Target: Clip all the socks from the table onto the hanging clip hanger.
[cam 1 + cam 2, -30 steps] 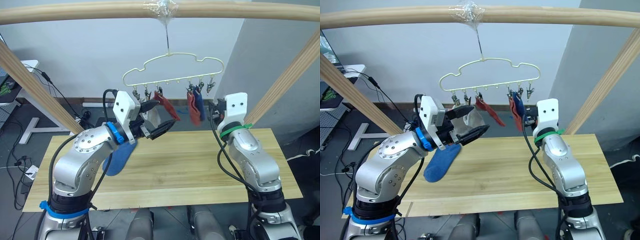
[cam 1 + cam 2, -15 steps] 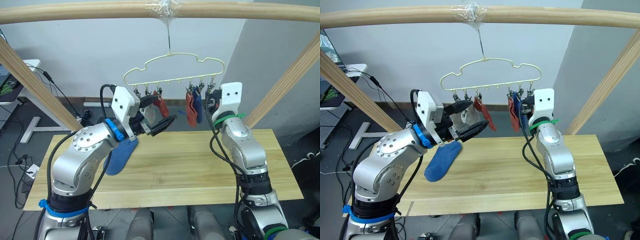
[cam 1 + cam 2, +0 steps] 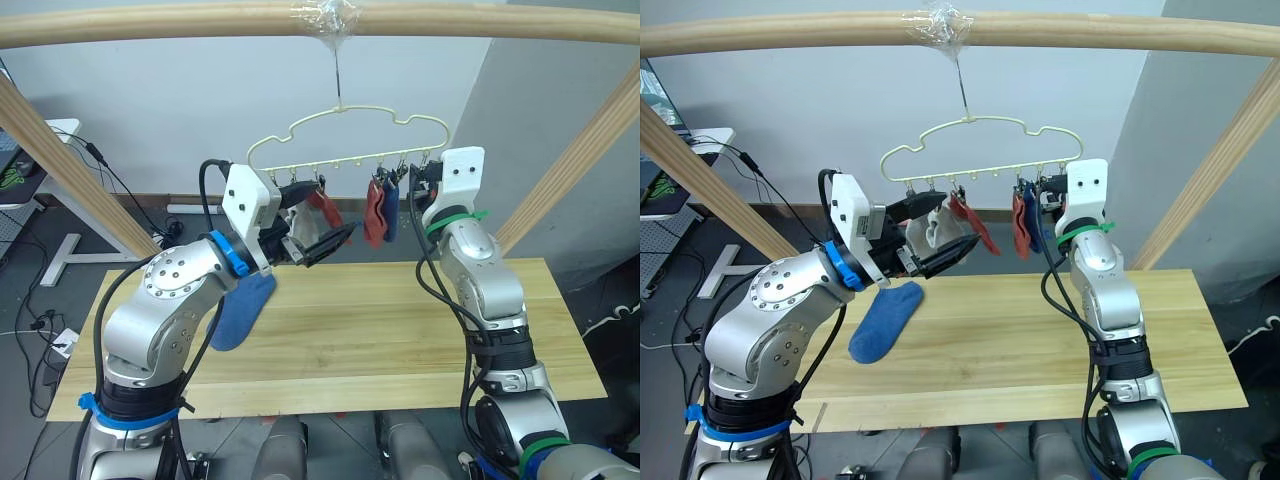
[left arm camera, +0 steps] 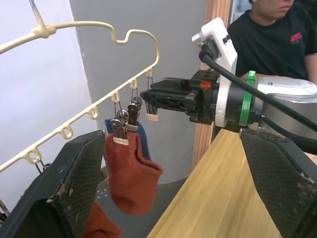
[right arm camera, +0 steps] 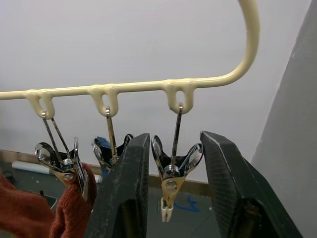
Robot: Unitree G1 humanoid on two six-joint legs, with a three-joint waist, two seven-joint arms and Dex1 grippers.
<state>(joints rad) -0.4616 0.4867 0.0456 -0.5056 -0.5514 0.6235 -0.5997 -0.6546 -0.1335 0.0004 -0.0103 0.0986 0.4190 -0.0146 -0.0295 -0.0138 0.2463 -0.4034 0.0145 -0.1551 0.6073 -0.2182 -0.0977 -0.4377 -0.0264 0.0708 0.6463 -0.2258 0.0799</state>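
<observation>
The thin pale yellow wire clip hanger [image 3: 345, 135] with its wavy cloud outline hangs by its hook from the round pale wooden pole [image 3: 150, 22] above the wide light wood plank worktop [image 3: 380, 330]. The right hand [image 5: 171, 183] is raised to the hanger's outermost small silver metal clip [image 5: 172, 166]; its two black fingers [image 5: 124, 193] stand spread on either side of that clip, close to it, and whether they touch it cannot be told. Just beside that clip, a rust red ankle sock [image 3: 374, 213] and a blue ankle sock [image 3: 390, 212] hang together from neighbouring clips. The left hand [image 3: 320, 232] is lifted under the hanger's other end, fingers spread, with a light grey ankle sock [image 3: 937, 230] hanging behind them. A second rust red sock [image 3: 325, 208] hangs from a clip just behind this hand. A second blue sock [image 3: 885, 320] lies flat on the worktop near the left arm. A person in a dark shirt [image 4: 277, 39] stands beyond the worktop
</observation>
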